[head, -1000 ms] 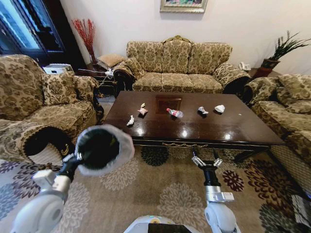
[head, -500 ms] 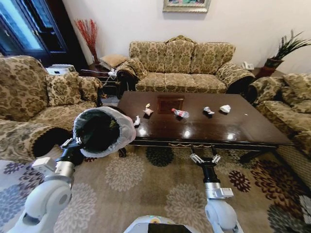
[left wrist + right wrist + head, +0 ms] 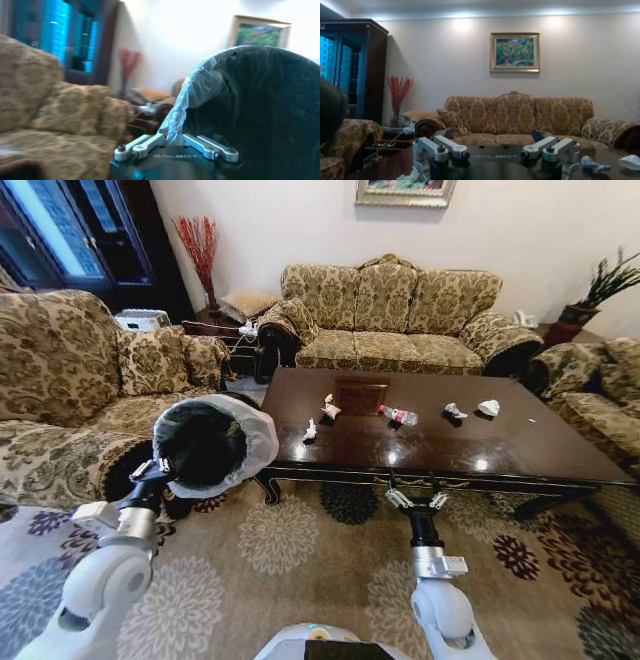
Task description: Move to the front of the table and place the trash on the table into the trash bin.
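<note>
The dark brown table [image 3: 520, 450] stands ahead of me, in front of the sofa. Several pieces of trash lie on it: a white wad [image 3: 310, 430], a tan wad [image 3: 330, 408], a clear bottle with a red cap [image 3: 398, 415] and two more wads [image 3: 455, 412] [image 3: 488, 408]. My left gripper [image 3: 158, 472] [image 3: 175, 144] is shut on the rim of the black trash bin [image 3: 215, 445] [image 3: 260, 112], held up over the rug left of the table, its lined mouth tilted toward me. My right gripper [image 3: 417, 500] [image 3: 495, 150] is open just short of the table's near edge.
A patterned armchair [image 3: 70, 380] stands close on the left. A three-seat sofa [image 3: 400, 320] lies behind the table, with another sofa [image 3: 600, 400] on the right. Floral rug [image 3: 300, 560] covers the floor between me and the table.
The whole picture has shifted, so the camera has moved; the table now shows further right. The left arm still holds the bin, now higher in the view. The right gripper stays open.
</note>
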`<state>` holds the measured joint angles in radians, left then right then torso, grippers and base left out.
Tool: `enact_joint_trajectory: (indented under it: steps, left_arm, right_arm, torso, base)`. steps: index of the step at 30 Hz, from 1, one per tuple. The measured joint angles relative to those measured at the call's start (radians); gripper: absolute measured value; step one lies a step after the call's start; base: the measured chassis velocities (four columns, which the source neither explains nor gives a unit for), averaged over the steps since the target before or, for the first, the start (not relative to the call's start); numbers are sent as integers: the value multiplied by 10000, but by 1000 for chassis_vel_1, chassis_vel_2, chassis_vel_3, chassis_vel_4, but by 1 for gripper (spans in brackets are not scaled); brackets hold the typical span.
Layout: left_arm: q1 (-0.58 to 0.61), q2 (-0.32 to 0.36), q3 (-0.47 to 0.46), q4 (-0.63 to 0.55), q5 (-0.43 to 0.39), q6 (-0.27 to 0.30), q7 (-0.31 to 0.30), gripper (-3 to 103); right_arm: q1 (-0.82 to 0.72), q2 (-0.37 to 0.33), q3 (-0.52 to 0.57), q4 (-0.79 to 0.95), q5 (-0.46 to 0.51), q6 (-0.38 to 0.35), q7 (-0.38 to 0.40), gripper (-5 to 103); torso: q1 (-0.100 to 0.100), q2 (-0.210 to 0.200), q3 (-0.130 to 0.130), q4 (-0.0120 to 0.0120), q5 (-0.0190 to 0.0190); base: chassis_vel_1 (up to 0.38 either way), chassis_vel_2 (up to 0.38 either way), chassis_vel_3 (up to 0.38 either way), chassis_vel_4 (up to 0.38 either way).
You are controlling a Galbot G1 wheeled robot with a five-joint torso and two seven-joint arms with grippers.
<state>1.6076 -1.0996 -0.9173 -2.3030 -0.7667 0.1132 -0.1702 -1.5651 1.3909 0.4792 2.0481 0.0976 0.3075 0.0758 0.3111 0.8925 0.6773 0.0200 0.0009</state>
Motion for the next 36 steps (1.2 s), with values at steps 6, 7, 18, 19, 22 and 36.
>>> enact_joint_trajectory:
  steps: [6,7,18,19,22,36]
  left_arm:
    - [18,-270,79,18,161,-348,208,0]
    - [18,-270,79,18,161,-348,208,0]
    - [176,-45,-149,-71,145,-315,1179,0]
    - [156,64,-210,-120,232,-198,1287,0]
    - [150,382,-330,-121,367,-91,1507,0]
    - [385,3615,-2503,628,-1818,3216,1490,0]
  right_arm:
    - [106,-92,-58,-18,185,45,-137,100]
    - [106,-92,-58,-18,185,45,-137,100]
    - [229,-97,-103,-172,120,303,-383,100]
    - [230,-104,-87,-175,114,310,-384,100]
    - [263,-90,-75,-178,108,307,-362,100]
    - [467,55,107,-350,103,414,-71,100]
  torso:
    - [-1,0,-1,1,-11]
    - [-1,0,-1,1,-11]
    - [-2,1,-1,4,-9]
    - [-2,1,-1,3,-8]
    - [-2,1,-1,4,-9]
    - [16,-4,7,1,-8]
  base:
    - [-20,11,11,-3]
    - [-34,94,29,-31]
    - [-140,154,147,-159]
    - [-286,266,242,-275]
    - [-305,280,275,-281]
    - [-230,231,230,-236]
